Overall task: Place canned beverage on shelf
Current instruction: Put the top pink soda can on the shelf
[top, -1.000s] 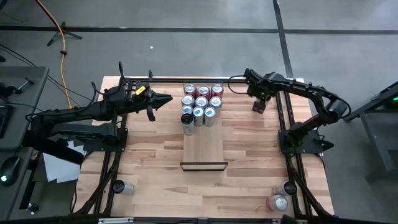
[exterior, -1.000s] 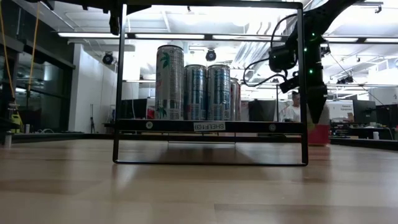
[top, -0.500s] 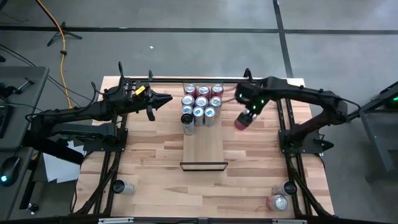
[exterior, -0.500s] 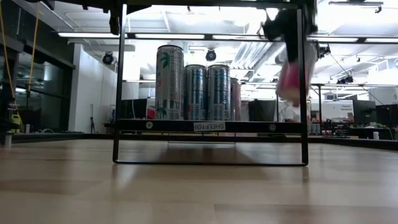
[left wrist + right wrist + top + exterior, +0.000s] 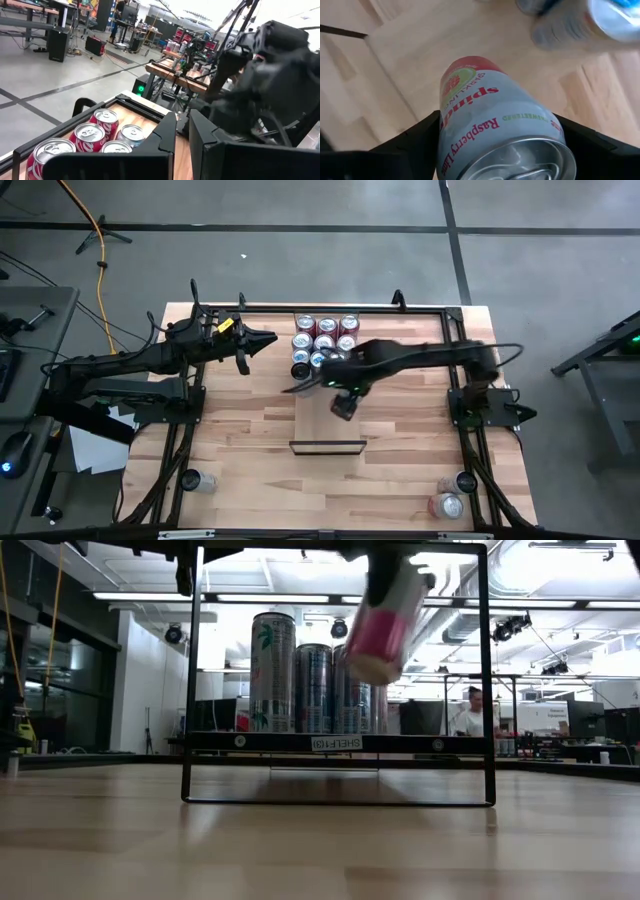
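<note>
A pink-and-white canned beverage (image 5: 385,625) hangs tilted above the bare near part of the light wood shelf (image 5: 328,430), with my right gripper (image 5: 343,402) shut on it. In the right wrist view the can (image 5: 495,125) fills the picture, its silver lid toward the camera. Several cans (image 5: 325,345) stand upright in rows on the shelf's far end. My left gripper (image 5: 270,338) waits shut, pointing level, left of those cans; in its own view it (image 5: 182,135) holds nothing. My right gripper pinches the can's side wall near its lid end (image 5: 447,150) between its two fingers (image 5: 415,142), one on each side. The fingers come steeply from above. The can hangs clear of the shelf, tilted, its bottom end (image 5: 368,670) lowest.
A black frame (image 5: 488,690) stands around the shelf, with posts and a top bar. Loose cans lie near the table's near left corner (image 5: 195,480) and near right corner (image 5: 452,495). A person (image 5: 470,715) is far behind the table.
My right gripper has swung from the table's far right side toward the left and risen, carrying the can off the table. It now hangs over the shelf just near of the standing cans. The can has gone from upright to tilted.
</note>
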You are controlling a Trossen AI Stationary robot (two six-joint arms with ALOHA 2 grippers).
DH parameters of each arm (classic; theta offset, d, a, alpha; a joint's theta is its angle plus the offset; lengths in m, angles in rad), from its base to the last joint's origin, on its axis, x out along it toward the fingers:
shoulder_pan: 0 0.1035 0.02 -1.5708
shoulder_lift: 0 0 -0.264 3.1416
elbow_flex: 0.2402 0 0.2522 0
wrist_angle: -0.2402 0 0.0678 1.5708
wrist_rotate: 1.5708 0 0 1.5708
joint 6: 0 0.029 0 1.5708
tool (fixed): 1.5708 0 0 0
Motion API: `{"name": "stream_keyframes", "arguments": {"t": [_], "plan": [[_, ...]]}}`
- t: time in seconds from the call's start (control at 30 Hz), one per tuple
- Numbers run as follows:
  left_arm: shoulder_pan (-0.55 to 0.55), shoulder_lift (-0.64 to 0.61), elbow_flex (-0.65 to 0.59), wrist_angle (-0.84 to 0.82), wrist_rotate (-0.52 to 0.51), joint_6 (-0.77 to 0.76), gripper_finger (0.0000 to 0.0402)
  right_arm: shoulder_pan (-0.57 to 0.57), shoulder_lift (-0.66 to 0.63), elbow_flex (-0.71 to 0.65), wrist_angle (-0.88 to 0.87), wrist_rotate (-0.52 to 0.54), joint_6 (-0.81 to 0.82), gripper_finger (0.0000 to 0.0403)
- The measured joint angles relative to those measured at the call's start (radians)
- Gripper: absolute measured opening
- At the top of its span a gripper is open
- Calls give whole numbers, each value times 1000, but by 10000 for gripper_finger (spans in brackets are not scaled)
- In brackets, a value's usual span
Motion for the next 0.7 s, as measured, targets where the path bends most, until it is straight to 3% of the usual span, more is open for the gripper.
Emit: {"name": "stream_keyframes", "arguments": {"t": [0.13, 0.3, 0.7], "plan": [[0, 0, 0, 0, 0, 0, 0, 3, 150, 139, -92, 42, -52, 303], [0, 0, 0, -1, 0, 0, 0, -4, 267, 218, -132, 52, -27, 303], [0, 0, 0, -2, 0, 0, 0, 17, 323, 228, -125, 85, 24, 303]]}}
